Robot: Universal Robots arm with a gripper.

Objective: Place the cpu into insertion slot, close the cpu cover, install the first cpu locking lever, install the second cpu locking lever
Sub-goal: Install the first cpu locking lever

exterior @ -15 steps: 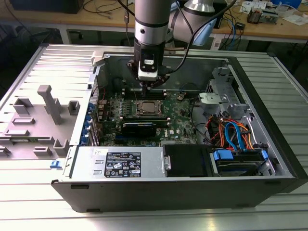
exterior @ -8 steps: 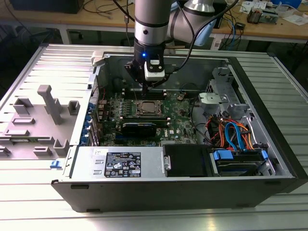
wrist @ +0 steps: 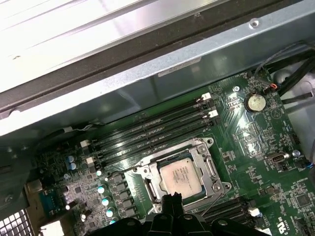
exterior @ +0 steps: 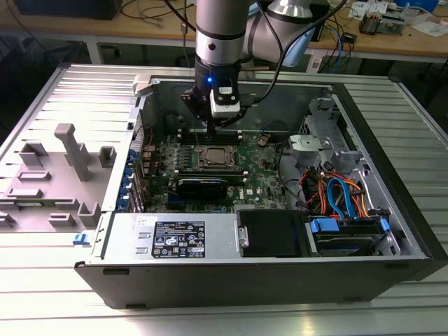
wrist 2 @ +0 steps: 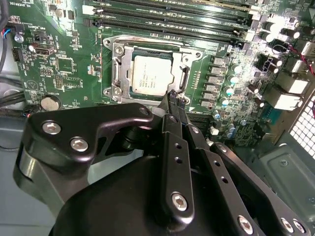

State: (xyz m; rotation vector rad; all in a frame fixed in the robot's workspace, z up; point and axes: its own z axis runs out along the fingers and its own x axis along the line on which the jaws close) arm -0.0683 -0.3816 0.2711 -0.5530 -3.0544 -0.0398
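At insertion slot (wrist 2: 118, 69) edge: fingers (wrist 2: 176, 147) pressed together, nothing btwn; cpu (wrist 2: 150, 73) seated inside, just beyond tips.

In the exterior view the arm (exterior: 218, 42) runs off the top middle of the frame and blocks part of the memory slots (exterior: 187, 133) behind it. In both wrist views the gripper (wrist 2: 173, 96) (wrist: 171, 198) covers the near rim of the insertion slot (wrist 2: 112, 69) (wrist: 147, 173). The cpu cover (wrist: 209, 167) seems to lie flat around the cpu (wrist: 179, 177), though its near edge is hidden and its latching is too fine to tell.
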